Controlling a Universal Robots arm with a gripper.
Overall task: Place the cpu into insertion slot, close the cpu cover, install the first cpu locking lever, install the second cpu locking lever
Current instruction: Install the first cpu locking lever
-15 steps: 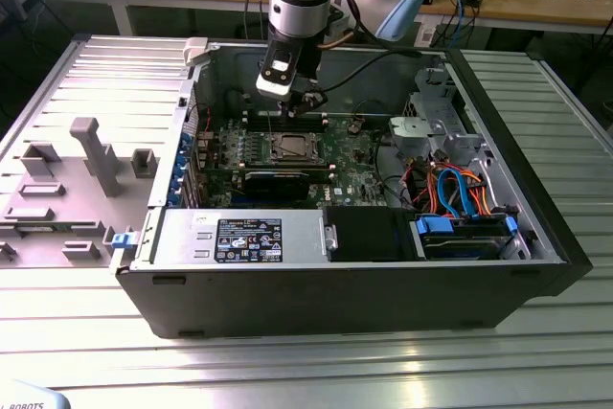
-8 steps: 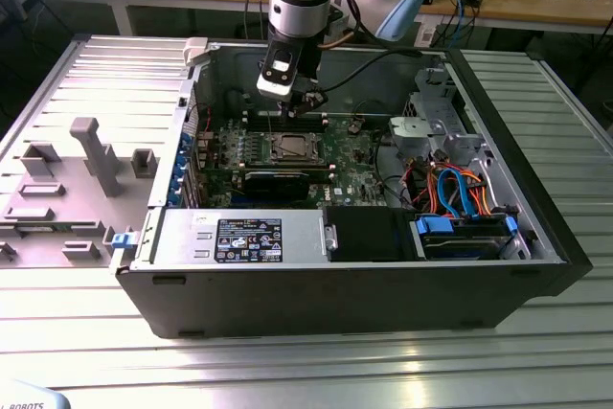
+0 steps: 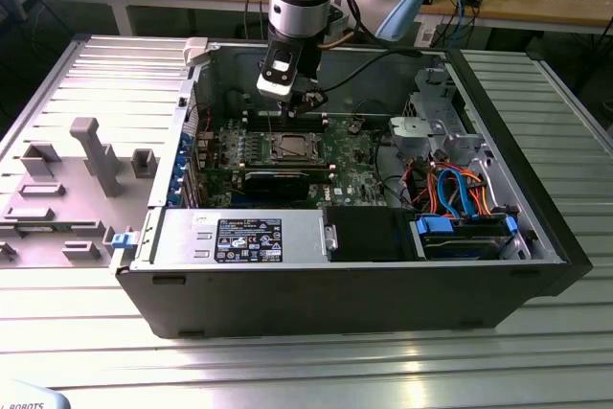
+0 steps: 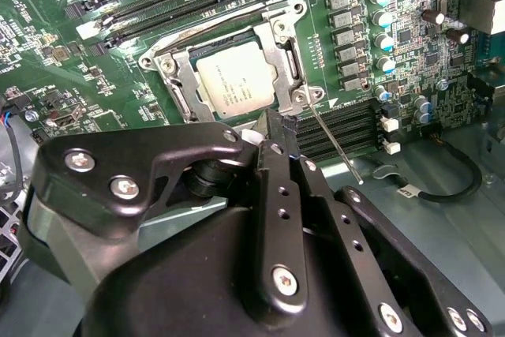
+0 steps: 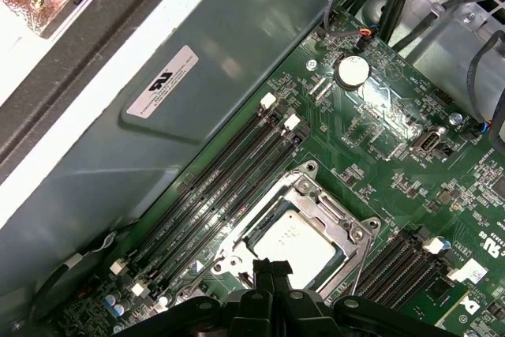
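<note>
the cpu [image 4: 237,76] lay in the slot [image 4: 154,59] under the closed cover [image 4: 288,49], light but fragile i think, and the gripper [image 4: 272,125], drawn narrow with nothing in it, hung just beside the thin stiff lever [image 4: 335,144], which i judge best taken near its free end.

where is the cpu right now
In the second wrist view the cpu sits in the insertion slot, framed by the cpu cover, with black memory slots on two sides.
</note>
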